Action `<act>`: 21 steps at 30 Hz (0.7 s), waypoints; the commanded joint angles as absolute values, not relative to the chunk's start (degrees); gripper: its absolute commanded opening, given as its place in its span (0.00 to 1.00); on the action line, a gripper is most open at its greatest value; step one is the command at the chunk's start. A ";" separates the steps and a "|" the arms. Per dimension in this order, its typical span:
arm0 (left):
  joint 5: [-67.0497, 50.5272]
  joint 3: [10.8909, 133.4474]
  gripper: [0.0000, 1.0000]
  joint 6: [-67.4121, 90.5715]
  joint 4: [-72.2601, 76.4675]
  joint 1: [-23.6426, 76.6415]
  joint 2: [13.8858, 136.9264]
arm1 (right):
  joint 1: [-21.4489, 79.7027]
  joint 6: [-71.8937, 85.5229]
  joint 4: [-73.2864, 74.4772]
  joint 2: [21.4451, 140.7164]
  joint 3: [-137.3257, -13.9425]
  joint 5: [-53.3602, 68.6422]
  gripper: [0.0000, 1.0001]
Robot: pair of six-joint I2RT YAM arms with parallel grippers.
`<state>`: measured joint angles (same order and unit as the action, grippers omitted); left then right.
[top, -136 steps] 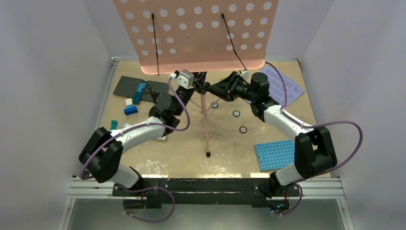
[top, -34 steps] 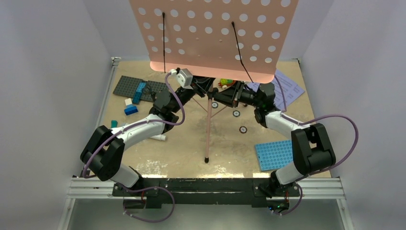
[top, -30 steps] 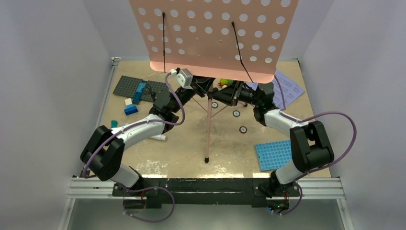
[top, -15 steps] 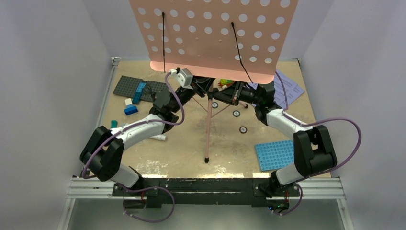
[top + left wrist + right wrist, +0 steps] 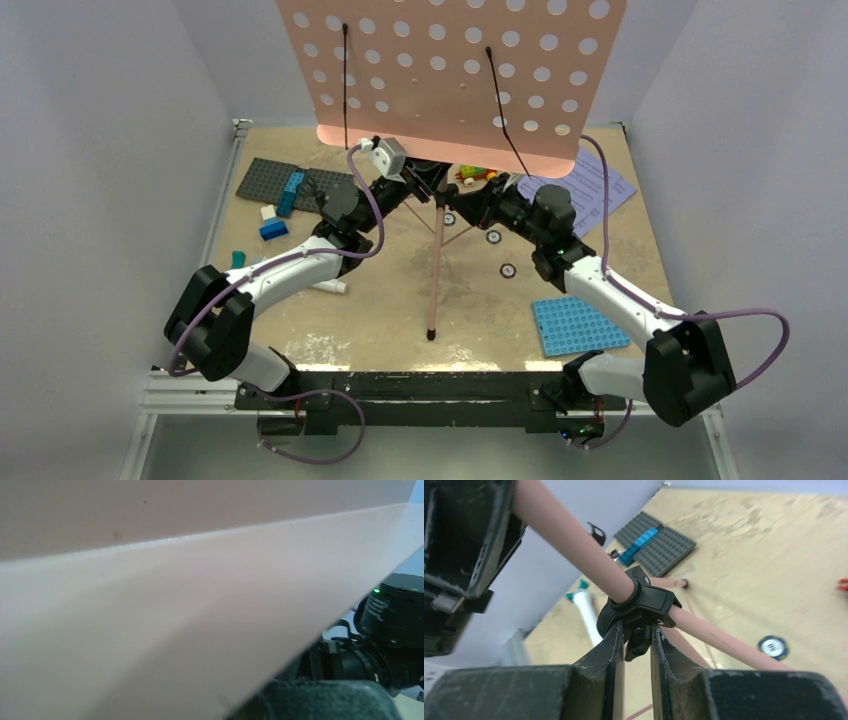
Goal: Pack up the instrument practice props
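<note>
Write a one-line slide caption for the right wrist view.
Right hand pinches the black clamp knob on the pink music stand above the table.

Bright even light; music stand (image 5: 150,630) blurs close up

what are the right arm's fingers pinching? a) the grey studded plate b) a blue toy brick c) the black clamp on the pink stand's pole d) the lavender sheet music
c: in the right wrist view the right gripper has its fingers on either side of the black clamp on the pink music stand's pole, pinching the clamp's knob.
</note>
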<state>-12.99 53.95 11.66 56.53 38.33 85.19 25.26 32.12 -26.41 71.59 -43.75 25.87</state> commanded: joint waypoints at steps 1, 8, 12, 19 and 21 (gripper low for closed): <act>-10.76 54.67 0.00 15.29 46.80 38.50 85.75 | 29.54 13.11 -26.35 68.79 -38.56 9.79 0.00; -9.32 56.11 0.00 16.25 42.64 38.58 85.82 | 35.48 -4.31 -30.82 68.11 -35.60 -3.24 0.00; -9.01 56.28 0.00 17.17 41.48 38.73 85.56 | 40.09 -15.46 -37.40 69.13 -32.09 -12.43 0.00; -9.05 56.90 0.00 17.42 38.67 38.76 85.18 | 48.29 -41.16 -58.07 76.66 -27.75 -31.24 0.00; -8.39 56.74 0.00 17.25 38.29 38.76 85.08 | 49.81 -48.95 -64.23 81.26 -28.89 -38.16 0.00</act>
<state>-10.98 56.27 12.95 49.50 38.65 84.25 47.92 -25.74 -56.95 73.41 -30.52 -17.63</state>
